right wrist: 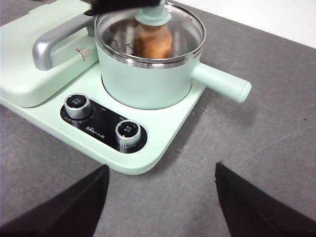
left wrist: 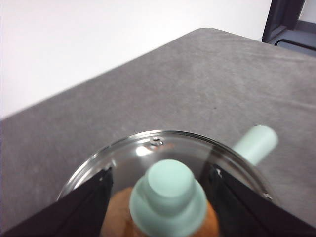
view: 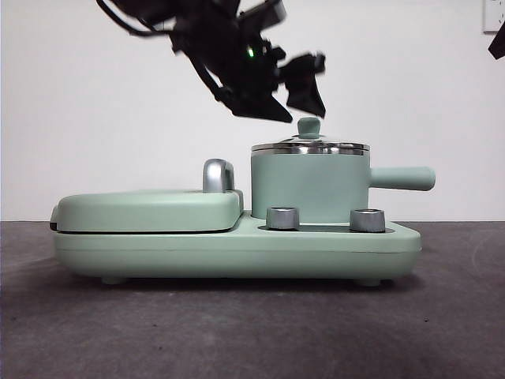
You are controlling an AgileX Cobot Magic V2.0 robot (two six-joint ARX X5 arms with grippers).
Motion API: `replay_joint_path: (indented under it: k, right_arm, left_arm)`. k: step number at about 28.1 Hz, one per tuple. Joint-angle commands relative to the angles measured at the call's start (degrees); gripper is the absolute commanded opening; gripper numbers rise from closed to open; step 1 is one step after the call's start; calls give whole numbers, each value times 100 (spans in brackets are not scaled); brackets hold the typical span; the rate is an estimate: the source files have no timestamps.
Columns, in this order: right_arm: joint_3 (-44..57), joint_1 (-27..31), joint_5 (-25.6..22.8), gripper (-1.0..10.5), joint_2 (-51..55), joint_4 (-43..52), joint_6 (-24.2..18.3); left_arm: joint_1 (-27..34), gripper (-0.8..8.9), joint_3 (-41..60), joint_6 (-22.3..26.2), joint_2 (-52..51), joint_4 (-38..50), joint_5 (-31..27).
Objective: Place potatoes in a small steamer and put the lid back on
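My left gripper [left wrist: 158, 207] hangs over the lid [right wrist: 183, 30], jaws released beside its knob [left wrist: 169, 190]; the potato [right wrist: 154, 42] sits inside the pot [view: 309, 189]; my right gripper [right wrist: 162, 202] waits, jaws released.

Looks like a lab or test setup, not an actual kitchen. Bare white wall [view: 95, 95] behind, and a plain dark grey felt-like surface [view: 237, 332] with just one thing on it: a mint-green multi-cooker base [right wrist: 163, 133] with two steel dials [right wrist: 128, 135]. No counters, sink or other kitchen stuff around the fingers. A dark frame [left wrist: 284, 19] stands past the surface's far edge.
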State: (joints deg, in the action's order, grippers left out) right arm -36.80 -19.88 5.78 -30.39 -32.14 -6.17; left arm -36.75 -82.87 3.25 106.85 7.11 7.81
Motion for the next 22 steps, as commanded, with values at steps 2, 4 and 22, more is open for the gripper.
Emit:
replay_joint_path:
  k: [2,4,22]
  right_arm:
    - [4,-35,11,334,-20,35,-48]
    - [4,-35,13,334,-20,33,-46]
    - [4,-35,44,334,-319,-90,-26]
  left_arm:
    - [63,315,-118,-629,-479,-638,17]
    - [138,314,-114,-730,-671,-1084,17]
    - [1003,312,2769,-1036,-3368,-1443,234]
